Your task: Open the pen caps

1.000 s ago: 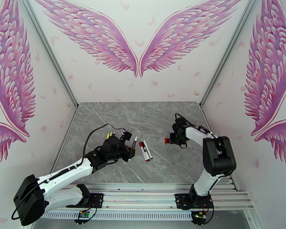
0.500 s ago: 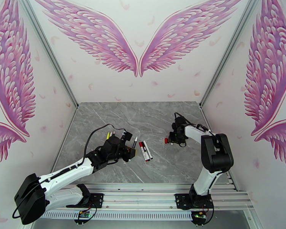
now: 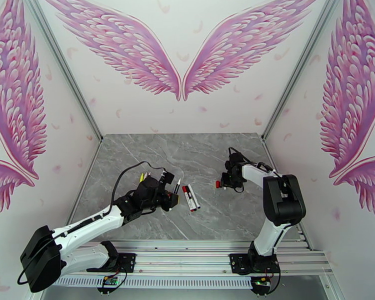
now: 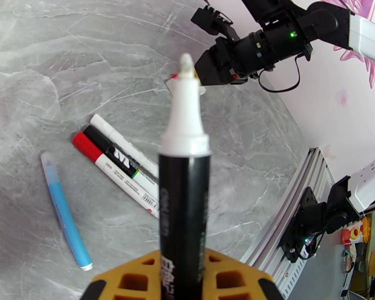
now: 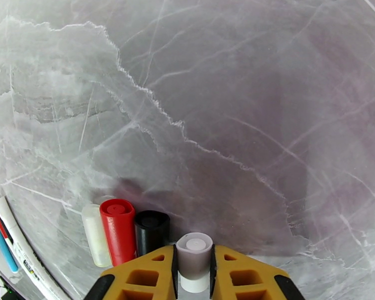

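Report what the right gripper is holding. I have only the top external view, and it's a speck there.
Observer: In the right wrist view, the right gripper is shut on a pale cap.
Operator: List what's next to it.
Observer: Three loose caps lie side by side on the table: a black cap, a red cap and a clear cap.
Operator: Check the left arm's pen for a cap.
Observer: In the left wrist view, the left gripper holds a black pen, uncapped.
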{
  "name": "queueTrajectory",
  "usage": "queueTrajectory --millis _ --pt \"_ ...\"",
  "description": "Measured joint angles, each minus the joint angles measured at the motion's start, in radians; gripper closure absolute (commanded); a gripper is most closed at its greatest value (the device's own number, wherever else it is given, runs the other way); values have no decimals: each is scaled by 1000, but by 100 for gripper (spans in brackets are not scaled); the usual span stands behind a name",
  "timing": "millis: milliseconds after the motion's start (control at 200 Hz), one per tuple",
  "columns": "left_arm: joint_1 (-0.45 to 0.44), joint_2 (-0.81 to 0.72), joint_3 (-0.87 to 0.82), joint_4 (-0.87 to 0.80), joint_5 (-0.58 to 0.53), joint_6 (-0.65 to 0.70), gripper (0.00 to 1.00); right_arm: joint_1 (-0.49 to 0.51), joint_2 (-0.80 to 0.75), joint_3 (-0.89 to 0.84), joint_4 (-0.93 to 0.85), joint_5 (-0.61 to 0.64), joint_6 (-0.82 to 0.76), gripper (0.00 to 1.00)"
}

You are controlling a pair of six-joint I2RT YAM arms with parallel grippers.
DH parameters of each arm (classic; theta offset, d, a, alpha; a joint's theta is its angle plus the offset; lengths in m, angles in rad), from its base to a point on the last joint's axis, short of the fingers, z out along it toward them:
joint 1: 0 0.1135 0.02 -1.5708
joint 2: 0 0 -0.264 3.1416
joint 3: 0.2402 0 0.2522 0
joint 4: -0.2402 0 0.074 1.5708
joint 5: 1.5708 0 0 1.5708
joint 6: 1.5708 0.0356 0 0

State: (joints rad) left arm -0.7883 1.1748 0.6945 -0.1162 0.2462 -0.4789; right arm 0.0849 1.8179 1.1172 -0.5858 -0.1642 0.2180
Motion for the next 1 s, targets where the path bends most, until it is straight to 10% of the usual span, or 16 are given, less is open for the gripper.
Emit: queueTrajectory --millis 615,999 --pt "-4 8 15 -43 -31 4 100 0 -31 -1 22 -15 25 68" --pt "-1 40 80 -203 -216 35 100 42 -338 -155 84 -57 67 51"
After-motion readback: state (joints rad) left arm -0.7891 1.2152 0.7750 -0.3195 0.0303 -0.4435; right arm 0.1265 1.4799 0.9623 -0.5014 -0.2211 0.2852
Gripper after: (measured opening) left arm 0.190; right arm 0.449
